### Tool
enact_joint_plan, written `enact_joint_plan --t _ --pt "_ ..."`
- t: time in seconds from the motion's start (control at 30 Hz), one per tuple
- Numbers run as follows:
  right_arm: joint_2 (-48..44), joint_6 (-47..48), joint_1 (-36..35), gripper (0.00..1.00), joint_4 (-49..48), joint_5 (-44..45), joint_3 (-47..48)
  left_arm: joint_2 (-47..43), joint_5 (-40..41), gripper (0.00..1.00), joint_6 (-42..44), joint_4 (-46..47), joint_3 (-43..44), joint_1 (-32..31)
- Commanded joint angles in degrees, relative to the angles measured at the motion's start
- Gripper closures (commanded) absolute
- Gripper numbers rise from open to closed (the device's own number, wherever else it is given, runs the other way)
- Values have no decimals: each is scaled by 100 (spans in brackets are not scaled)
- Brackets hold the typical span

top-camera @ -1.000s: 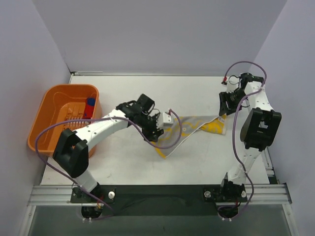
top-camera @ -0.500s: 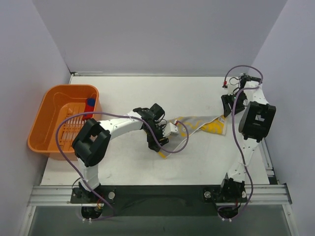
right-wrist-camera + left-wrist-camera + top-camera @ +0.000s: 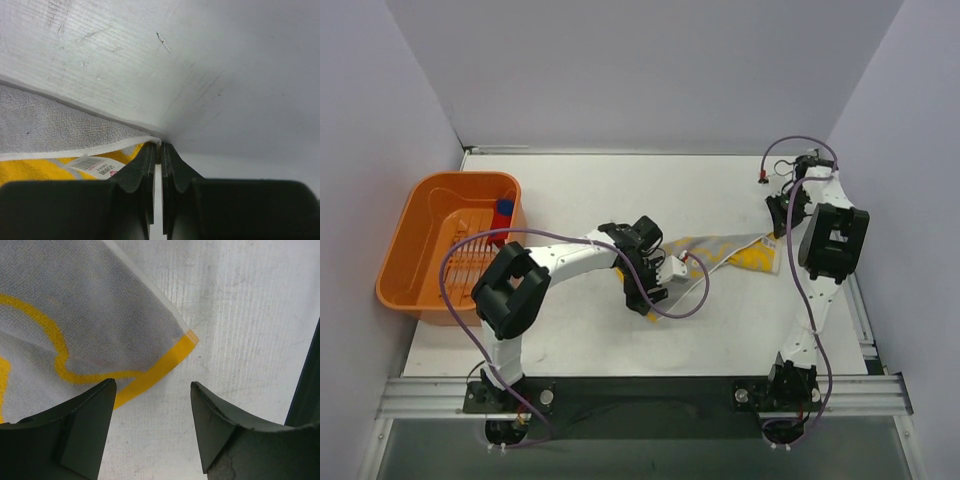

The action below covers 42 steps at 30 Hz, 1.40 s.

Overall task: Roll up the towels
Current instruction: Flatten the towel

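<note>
Yellow towel: lies on the tabletop, drawn out in a long band between the two arms; pale side up at its left end; yellow print showing at its right end
Left fingers: spread apart, holding nothing; they hang over the towel's left corner; in the wrist view the yellow-striped hem runs under the finger on the left; the corner's tip lies just ahead of the gap; bare tabletop under the other finger
Right fingers: closed tip to tip at the towel's right corner; the white hem runs straight up to their tips; a printed label lies just beside them; whether cloth is caught between them cannot be told
Other towel: red and blue; in the orange tub at the left, well apart from both sets of fingers
</note>
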State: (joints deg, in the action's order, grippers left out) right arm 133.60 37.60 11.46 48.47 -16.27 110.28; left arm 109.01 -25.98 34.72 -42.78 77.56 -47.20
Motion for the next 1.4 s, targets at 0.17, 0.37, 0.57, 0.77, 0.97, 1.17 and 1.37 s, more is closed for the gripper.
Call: enact_joint_plan --t 0.17,0.37,0.57,0.77,0.97,1.17,1.37 --pt "-334 125 -21 100 233 -157 -340 -20 75 29 123 358 -144 -377" --pt "-457 28 -21 100 251 -271 -419 6 251 32 132 622 -224 -685" --pt "-563 45 14 100 277 -271 -481 331 488 35 175 833 -241 -729" --pt "-704 19 40 100 295 -324 -578 525 690 45 176 851 -329 -729" --pt "-757 -8 49 100 312 -377 -604 -46 576 40 272 772 -391 -799" --pt "-713 -16 58 100 330 -324 -587 -310 497 40 115 543 48 -993" --pt "-757 -16 66 100 374 -350 -578 -109 523 40 123 534 172 -1054"
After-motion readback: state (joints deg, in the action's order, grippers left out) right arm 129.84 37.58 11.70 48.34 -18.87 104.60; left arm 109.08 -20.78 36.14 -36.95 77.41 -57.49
